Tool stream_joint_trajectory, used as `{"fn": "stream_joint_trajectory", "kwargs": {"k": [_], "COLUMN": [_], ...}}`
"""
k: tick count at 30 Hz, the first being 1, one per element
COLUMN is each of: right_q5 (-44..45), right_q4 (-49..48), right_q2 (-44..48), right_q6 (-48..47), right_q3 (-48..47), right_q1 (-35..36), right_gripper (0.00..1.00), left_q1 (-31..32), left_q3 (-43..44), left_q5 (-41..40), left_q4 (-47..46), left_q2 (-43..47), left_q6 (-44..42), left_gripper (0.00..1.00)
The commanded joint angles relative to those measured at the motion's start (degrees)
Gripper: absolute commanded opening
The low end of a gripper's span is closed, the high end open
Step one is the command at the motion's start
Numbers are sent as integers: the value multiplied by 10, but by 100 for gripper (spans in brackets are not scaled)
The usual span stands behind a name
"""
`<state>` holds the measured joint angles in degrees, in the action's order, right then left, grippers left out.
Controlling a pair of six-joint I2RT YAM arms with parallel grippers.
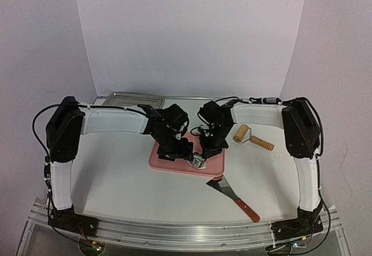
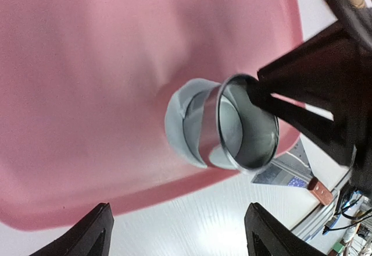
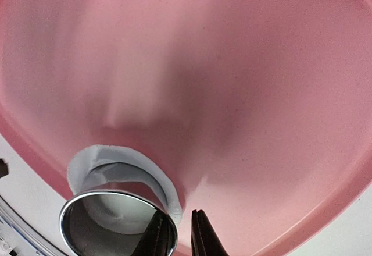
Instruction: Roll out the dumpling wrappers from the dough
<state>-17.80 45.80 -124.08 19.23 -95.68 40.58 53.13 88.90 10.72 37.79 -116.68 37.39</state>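
Left wrist cam: my left tool (image 2: 179, 215) has its fingers wide apart w/ nothing btwn them, hanging just short of the ring cutter (image 2: 247, 125). The cutter stands on the dough round (image 2: 176, 122), whose white edge shows around the cutter's base. It's close to the near edge of the pink tray (image 2: 87, 64), twd the right corner. Right tool (image 3: 180, 216) is nearly together at the cutter's rim. Can't tell whether it's clamped on the wall or just loose beside it.

Risks, as I judge them:
- Dough may stick inside the ring and come up w/ it on a lift, tearing it.
- A sideways nudge could slide ring + dough off the tray's near edge.
- Both tools crowd one spot, so a careless move could make them clash.

Around: rolling pin (image 1: 253, 138) lies right of the tray. Spatula (image 1: 235, 196) has its blade just off the tray's near-right corner. Metal pan (image 1: 135, 99) sits at the far edge of the surface (image 1: 110, 180). None blocks the cutter.
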Motion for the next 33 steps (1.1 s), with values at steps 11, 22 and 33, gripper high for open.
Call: {"fn": "stream_joint_trajectory", "kwargs": {"k": [11, 22, 33], "right_q5": [29, 47, -27], "right_q4": [13, -41, -131], "right_q2": [-32, 12, 61], "right_q6": [-30, -45, -47], "right_q3": [-50, -29, 36], "right_q1": [22, 29, 26], "right_gripper": [8, 0, 0], "left_q1": [-29, -89, -111], "left_q3": [-130, -182, -241], "left_q5": [40, 149, 190], "left_q4": [-90, -227, -314], "left_q2": [122, 138, 146], "left_q6": [80, 161, 221], "left_gripper": [80, 66, 55]}}
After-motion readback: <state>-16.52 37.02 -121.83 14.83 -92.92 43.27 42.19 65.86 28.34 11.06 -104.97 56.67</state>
